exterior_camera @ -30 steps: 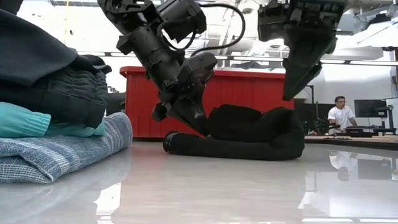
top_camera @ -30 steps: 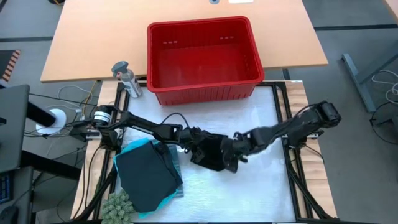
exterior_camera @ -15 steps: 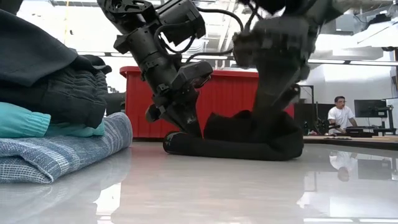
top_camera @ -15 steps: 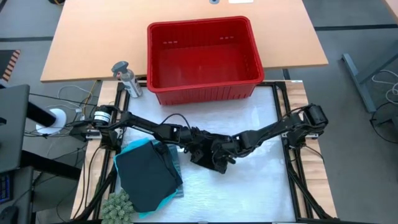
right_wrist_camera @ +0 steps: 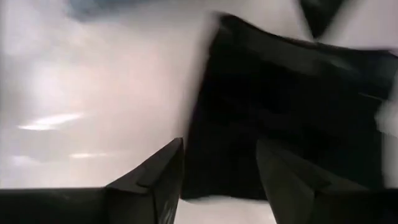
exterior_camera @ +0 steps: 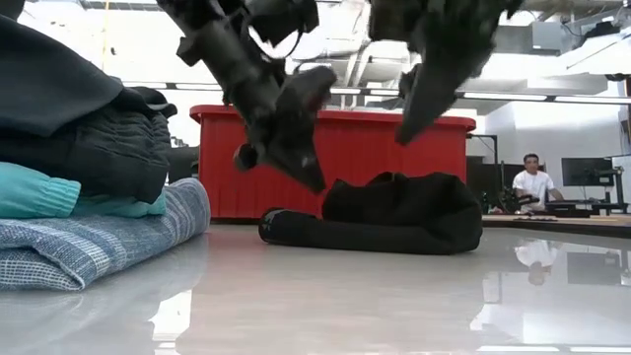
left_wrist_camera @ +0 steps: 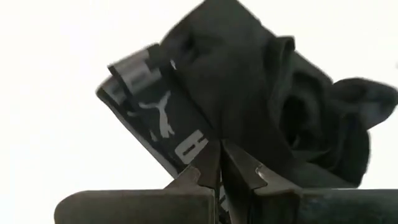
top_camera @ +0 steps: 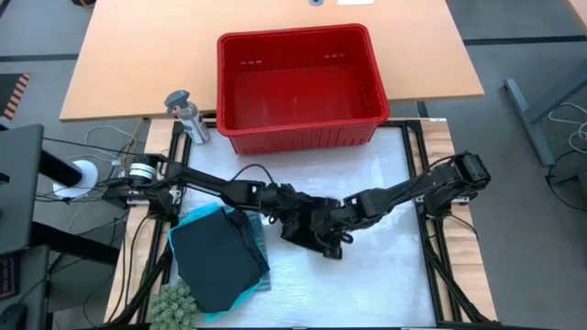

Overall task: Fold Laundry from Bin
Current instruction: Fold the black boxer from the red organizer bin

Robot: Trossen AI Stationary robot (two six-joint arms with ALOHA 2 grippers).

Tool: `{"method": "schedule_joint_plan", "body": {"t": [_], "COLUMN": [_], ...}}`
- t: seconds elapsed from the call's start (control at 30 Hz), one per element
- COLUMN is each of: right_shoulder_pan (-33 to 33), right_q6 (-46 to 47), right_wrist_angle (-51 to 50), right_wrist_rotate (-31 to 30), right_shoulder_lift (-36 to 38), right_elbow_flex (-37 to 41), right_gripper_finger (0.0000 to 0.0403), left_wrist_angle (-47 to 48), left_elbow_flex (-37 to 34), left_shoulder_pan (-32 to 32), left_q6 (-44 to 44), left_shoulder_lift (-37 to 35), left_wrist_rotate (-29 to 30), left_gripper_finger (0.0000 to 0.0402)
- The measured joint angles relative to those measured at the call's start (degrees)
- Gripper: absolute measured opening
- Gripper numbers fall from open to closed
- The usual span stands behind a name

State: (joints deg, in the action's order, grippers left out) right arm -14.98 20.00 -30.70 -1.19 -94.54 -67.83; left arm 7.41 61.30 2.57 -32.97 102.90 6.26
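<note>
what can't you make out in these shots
- Black garment in the high view: both arms cover it, hiding its fold.
- Stack in the low view: cut off by the picture's left edge.
- Right claw in the low view: motion-blurred.
- Bin in the low view: its inside is hidden behind its wall.

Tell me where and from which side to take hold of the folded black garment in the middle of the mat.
Grip the black garment at its thin rolled edge, the waistband end with the printed band. It lies flat and low, while the other end bunches up high. Probably come down from above on the left arm's side: the left end effector, fingers shut, already hangs over that band.
</note>
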Motion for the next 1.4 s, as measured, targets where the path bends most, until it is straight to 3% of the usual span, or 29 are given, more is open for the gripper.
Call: {"method": "schedule_joint_plan", "body": {"t": [0.2, 0.47, 0.67, 1.17, 1.3, 1.4], "right_shoulder_pan": [1.71, 6.09, 7.72, 4.91, 5.32, 6.70], "right_q6": [-8.01, -23.92, -27.48, -32.92, -36.66, -37.21], "right_wrist_angle": [-8.48, -4.21, 0.76, 7.52, 11.32, 13.74], "right_wrist_rotate": [-9.04, -10.49, -6.66, -6.30, -9.95, -16.11], "right_shoulder_lift": [2.65, 2.67, 2.67, 0.71, -0.54, -0.89], "right_elbow_flex": [3.26, 8.27, 9.49, 11.32, 11.31, 11.14], "right_gripper_finger": [0.0209, 0.0208, 0.0208, 0.0207, 0.0207, 0.0207], "left_wrist_angle": [2.43, 2.70, 3.92, 4.93, 4.93, 5.29], "left_elbow_flex": [0.02, 0.09, 0.09, 0.07, 0.07, 0.07], "left_shoulder_pan": [0.00, 1.41, 2.05, 2.05, 2.05, 2.05], "left_q6": [1.14, 1.99, 1.63, -0.72, -0.83, -1.07], "left_shoulder_lift": [-6.71, -10.46, -10.46, -10.46, -10.46, -10.43], "left_wrist_rotate": [3.59, 5.03, 5.88, 8.16, 8.16, 8.08], "left_gripper_finger": [0.0000, 0.0000, 0.0000, 0.0000, 0.0000, 0.0000]}}
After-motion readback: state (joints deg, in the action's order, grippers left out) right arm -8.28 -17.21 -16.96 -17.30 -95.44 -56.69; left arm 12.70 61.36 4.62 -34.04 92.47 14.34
